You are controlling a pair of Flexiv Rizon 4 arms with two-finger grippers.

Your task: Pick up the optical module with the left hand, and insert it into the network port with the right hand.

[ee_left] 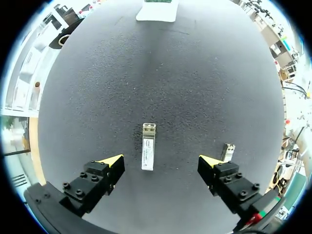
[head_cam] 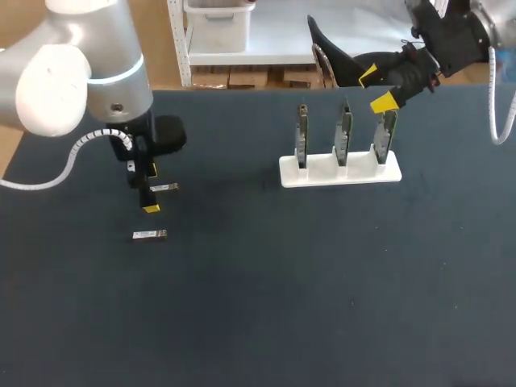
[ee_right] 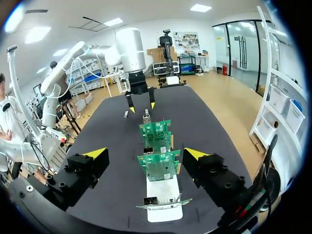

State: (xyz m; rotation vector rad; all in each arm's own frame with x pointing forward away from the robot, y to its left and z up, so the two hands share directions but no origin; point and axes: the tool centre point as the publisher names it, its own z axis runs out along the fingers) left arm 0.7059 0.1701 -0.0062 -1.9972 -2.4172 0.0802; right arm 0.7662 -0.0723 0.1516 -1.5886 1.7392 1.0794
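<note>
Status, left gripper (ee_left: 161,160): spread wide, empty, hanging directly over optical module (ee_left: 148,146). Module flat on dark table (ee_left: 161,73), between the fingers (ee_left: 111,161), touching neither, long axis running along them, so set up for a close across the narrow sides. Second module (ee_left: 227,151) just beside one fingertip, outside the gap.

Risks on the way down:
- Outer finger clipping the second module and shoving it around.
- Off-centre close: pivot or skid on the mat rather than a clean seat.
- Thin, low part. Pinch too high = probable miss; too low = tips jammed into the table.

Right gripper (ee_right: 146,153): likewise wide open, nothing held, parked above white rack (head_cam: 340,171) with three upright green boards (ee_right: 159,165), well apart from the modules.

Later risks, as a guess: little free body left for the handover grab, hence skewed module at the port. Cannot tell port orientation from here. Rack apparently free-standing; off-axis push likely to drag or tip it.
</note>
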